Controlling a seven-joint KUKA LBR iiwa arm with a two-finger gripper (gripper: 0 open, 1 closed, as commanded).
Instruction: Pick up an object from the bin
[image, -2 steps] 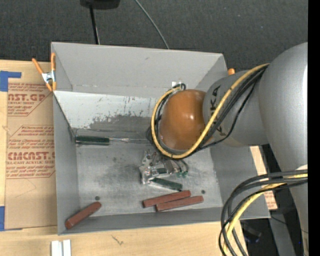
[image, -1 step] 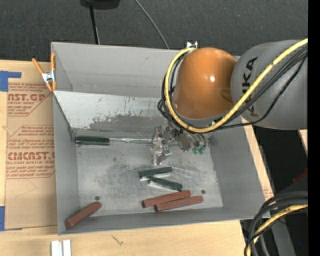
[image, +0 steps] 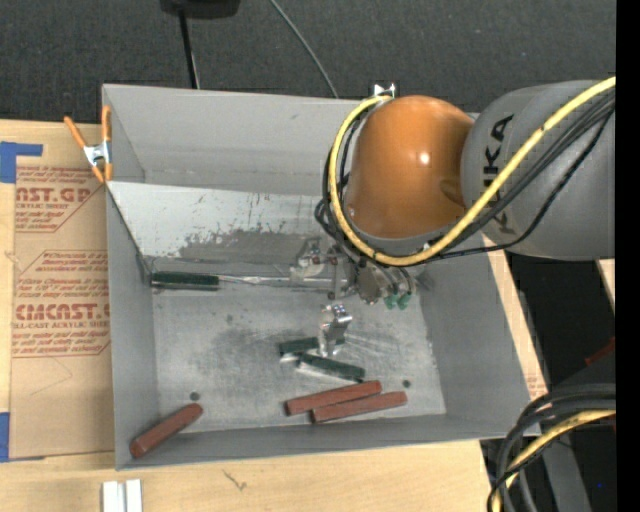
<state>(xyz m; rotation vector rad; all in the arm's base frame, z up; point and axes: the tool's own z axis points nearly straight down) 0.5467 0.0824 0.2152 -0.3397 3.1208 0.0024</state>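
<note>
Where the arm (image: 545, 170) reaches in from the right of the view, its orange cover (image: 405, 165) hangs above the far half of the grey metal bin (image: 200, 130), and the gripper (image: 334, 335) projects downward from beneath it toward the bin floor. Whether its jaws stand apart or together cannot be told; nothing is seen gripped between them.

Findings, taken from the gripper tip:

1. Directly at the tip, a short dark green stick (image: 300, 348) lies flat on the floor, running off to the left. The tip is at that stick's right end; whether they touch cannot be told.
2. Just on the near side of the tip, a longer dark green stick (image: 340, 370) lies flat, angled slightly, with one end close under the short one.
3. Further toward the near wall, two brown sticks (image: 332, 396) lie side by side, almost parallel and touching along part of their length, close to the green pair but apart from the gripper.
4. Well apart, to the left of the tip and near the far wall, a dark-handled tool (image: 185, 282) lies flat, its thin metal shaft (image: 255, 280) pointing toward the wrist.
5. Well apart, in the near left corner, a lone brown stick (image: 165, 430) lies at a slant against the near wall.
</note>
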